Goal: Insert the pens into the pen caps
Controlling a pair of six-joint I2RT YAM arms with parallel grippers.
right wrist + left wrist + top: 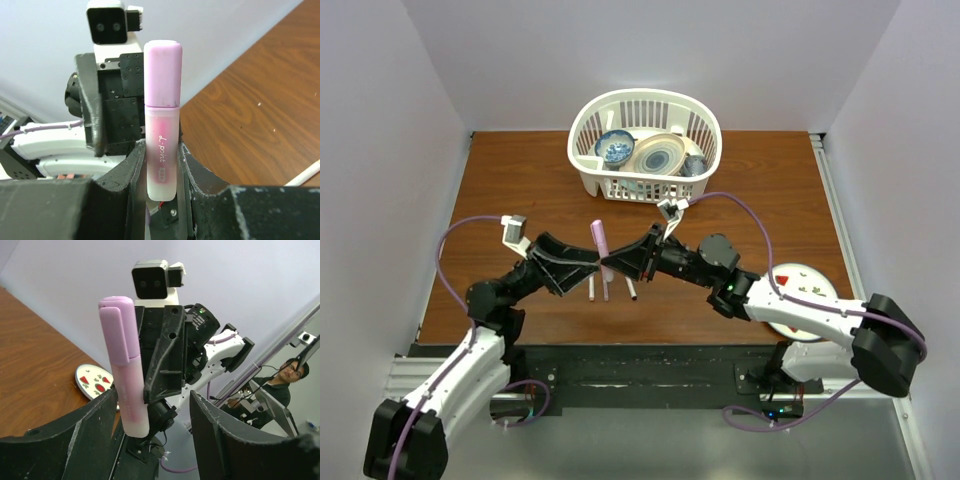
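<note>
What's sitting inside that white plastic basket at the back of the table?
The white plastic basket holds a blue-patterned bowl, a pale round plate and another small blue dish. Anything beneath them is covered.

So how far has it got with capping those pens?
The lilac highlighter already wears its cap, so that one looks done. The right gripper is clamped on it above the table, and the left gripper is open beside it. Three slim pens lie below. Whether they are capped is too small to tell, so they are probably what is left.
</note>
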